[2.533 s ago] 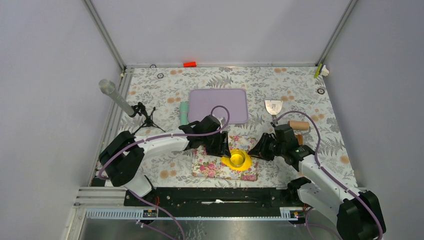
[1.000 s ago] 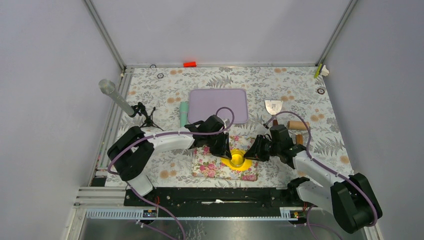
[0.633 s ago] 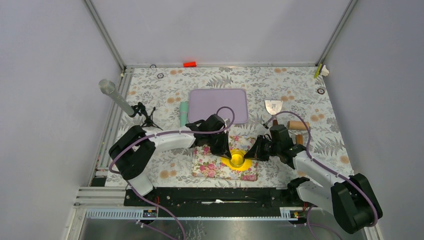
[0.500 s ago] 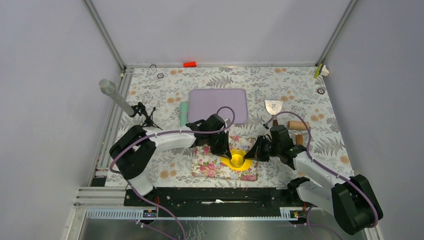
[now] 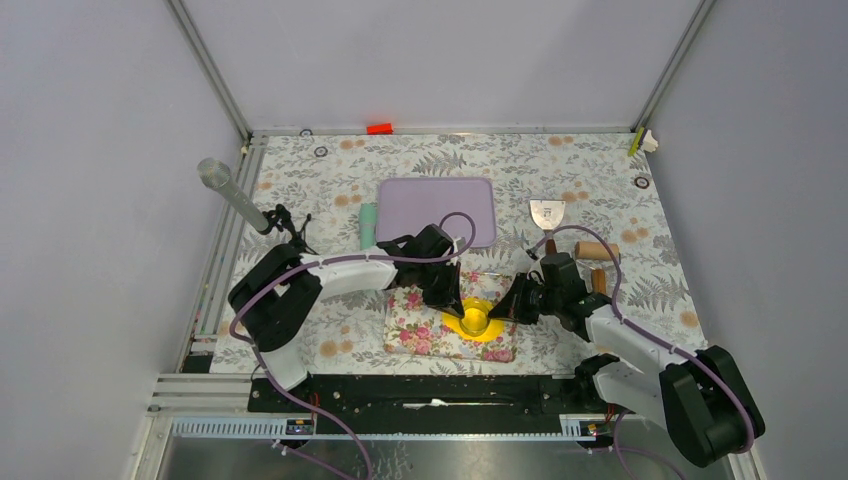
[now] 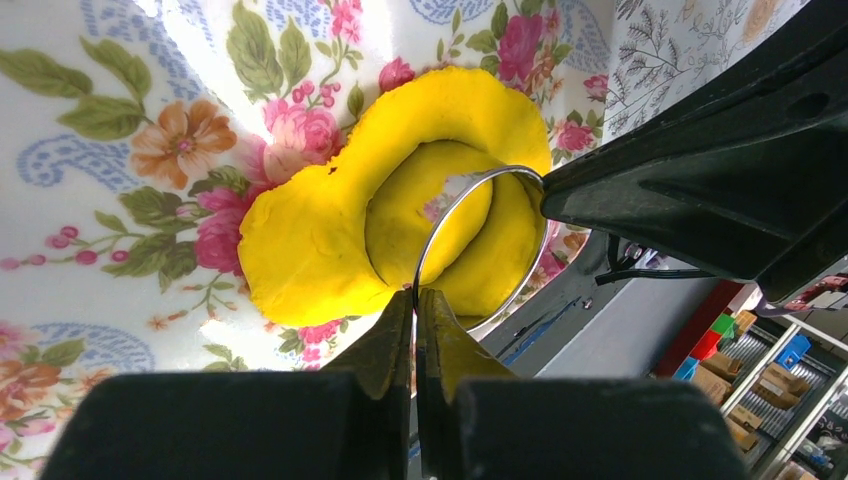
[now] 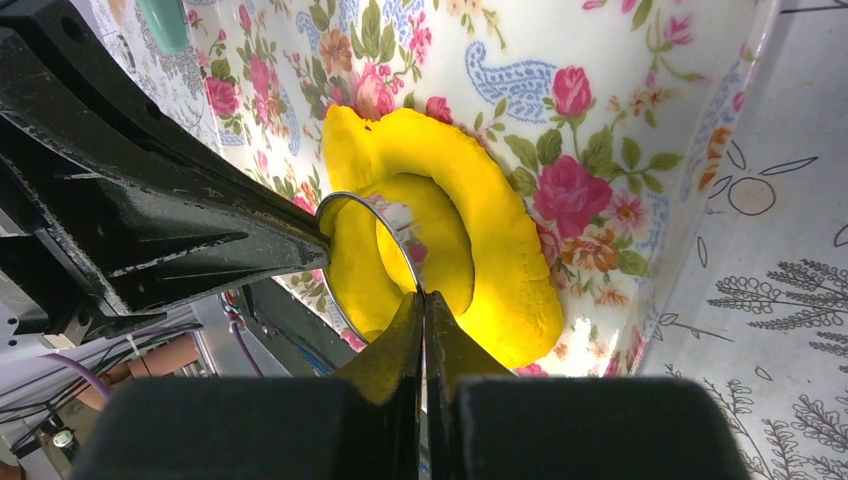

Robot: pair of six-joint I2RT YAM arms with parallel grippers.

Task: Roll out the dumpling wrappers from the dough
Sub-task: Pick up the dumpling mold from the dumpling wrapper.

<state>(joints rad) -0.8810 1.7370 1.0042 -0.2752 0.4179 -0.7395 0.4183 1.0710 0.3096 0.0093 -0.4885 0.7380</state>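
Observation:
The dough [image 5: 490, 328] [image 6: 300, 250] [image 7: 520, 270] is a flattened yellow sheet on the floral board [image 5: 420, 335]. A metal ring cutter [image 5: 475, 318] [image 6: 500, 300] [image 7: 345, 215] stands on the dough. Inside it a round disc shows, cut like a dumpling wrapper [image 6: 420, 215] [image 7: 440, 240]. My left gripper [image 5: 452, 300] [image 6: 415, 292] is shut on the ring's left rim. Opposite it, my right gripper [image 5: 503, 305] [image 7: 422, 295] is shut on the right rim. Each wrist view shows the other arm's black fingers meeting the ring's far side.
A purple mat [image 5: 437, 210] lies behind the board, with a teal roll [image 5: 368, 226] at its left. A metal scraper [image 5: 546, 213] and a wooden rolling pin [image 5: 597, 250] lie at the right. A microphone on a tripod [image 5: 235, 197] stands at the left edge.
Both grippers have closed onto the ring cutter's rim from opposite sides. The arms have drawn in slightly toward the ring; the dough and board have stayed put.

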